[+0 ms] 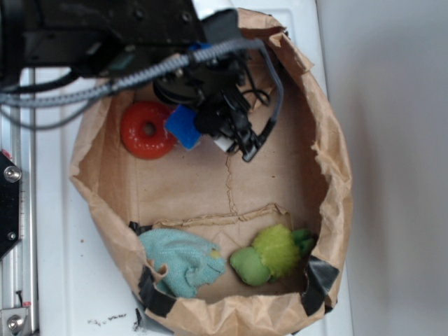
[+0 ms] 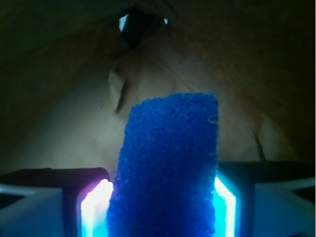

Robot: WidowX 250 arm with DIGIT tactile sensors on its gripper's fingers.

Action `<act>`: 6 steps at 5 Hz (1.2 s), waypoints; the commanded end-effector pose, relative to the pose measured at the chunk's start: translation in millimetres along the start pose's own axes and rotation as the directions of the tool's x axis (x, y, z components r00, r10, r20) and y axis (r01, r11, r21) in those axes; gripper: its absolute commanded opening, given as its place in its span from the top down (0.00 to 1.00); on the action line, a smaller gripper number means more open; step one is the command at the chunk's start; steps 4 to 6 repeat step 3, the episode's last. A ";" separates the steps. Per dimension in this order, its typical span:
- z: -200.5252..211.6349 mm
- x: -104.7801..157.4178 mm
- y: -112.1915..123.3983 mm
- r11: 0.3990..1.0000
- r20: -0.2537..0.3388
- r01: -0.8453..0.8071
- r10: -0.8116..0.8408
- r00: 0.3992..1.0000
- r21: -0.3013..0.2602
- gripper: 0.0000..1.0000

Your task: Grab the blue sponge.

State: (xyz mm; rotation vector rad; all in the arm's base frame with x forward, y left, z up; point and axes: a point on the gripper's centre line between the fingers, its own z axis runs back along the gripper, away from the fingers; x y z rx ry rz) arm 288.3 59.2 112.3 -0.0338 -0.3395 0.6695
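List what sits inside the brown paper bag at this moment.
Inside the paper bag: an orange ring, the blue sponge pinched in the claw, a teal cloth and a green plush toy. The arm hides the bag's upper floor.

The arm reaches in from the far left of the exterior view, its black links and braided cable slanting right and down. The gripper (image 1: 210, 133) hangs at the end, pointing downward — its wrist view (image 2: 165, 202) shows both fingers (image 2: 96, 210) pressed against something blue clamped between them.
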 end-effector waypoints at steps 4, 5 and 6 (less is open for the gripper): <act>76.7 -18.9 -47.3 0.961 0.090 0.276 -0.272 0.958 -0.029 1.00; 76.7 -18.9 -47.3 0.961 0.090 0.276 -0.272 0.958 -0.029 1.00; 76.7 -18.9 -47.3 0.961 0.090 0.276 -0.272 0.958 -0.029 1.00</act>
